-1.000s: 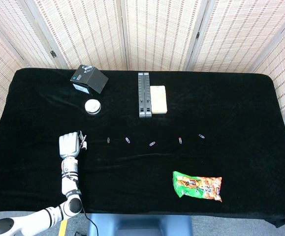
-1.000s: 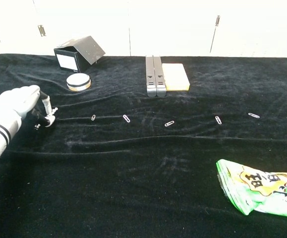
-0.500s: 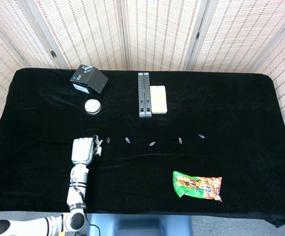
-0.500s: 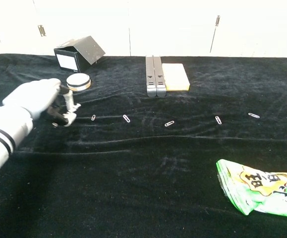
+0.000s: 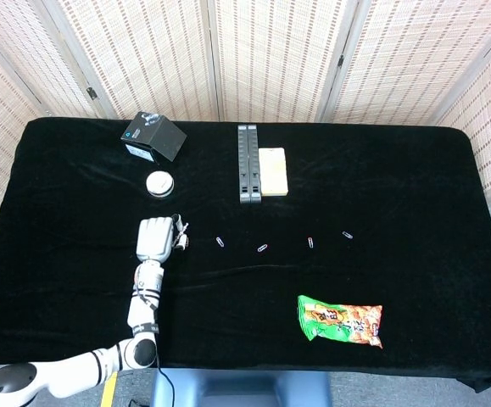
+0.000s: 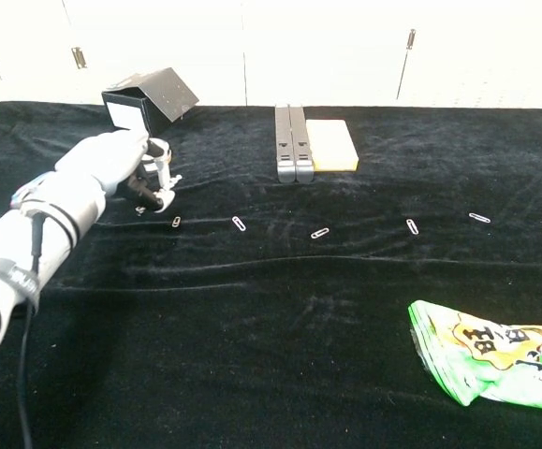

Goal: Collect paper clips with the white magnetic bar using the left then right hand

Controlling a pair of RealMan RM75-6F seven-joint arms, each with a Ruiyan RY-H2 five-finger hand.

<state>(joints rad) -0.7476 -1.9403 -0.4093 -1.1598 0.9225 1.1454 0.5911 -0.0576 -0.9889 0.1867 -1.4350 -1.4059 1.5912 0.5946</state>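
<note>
My left hand (image 5: 156,239) (image 6: 111,168) pinches the small white magnetic bar (image 6: 164,180) (image 5: 180,236) at its fingertips, low over the black cloth. In the chest view the leftmost paper clip (image 6: 176,222) lies just in front of the bar's tip, apart from it; the head view hides that clip behind the hand. More paper clips lie in a row to the right (image 5: 220,242) (image 5: 262,248) (image 5: 311,242) (image 5: 347,235). My right hand shows in neither view.
A black box (image 5: 153,136) and a round tin (image 5: 159,183) sit behind the left hand. Two black bars (image 5: 248,164) and a yellow block (image 5: 272,171) lie at centre back. A green snack bag (image 5: 340,320) lies front right.
My left hand has carried the white bar rightward and farther onto the table, from the left edge area up to the leftmost paper clip. The clips have not moved.
</note>
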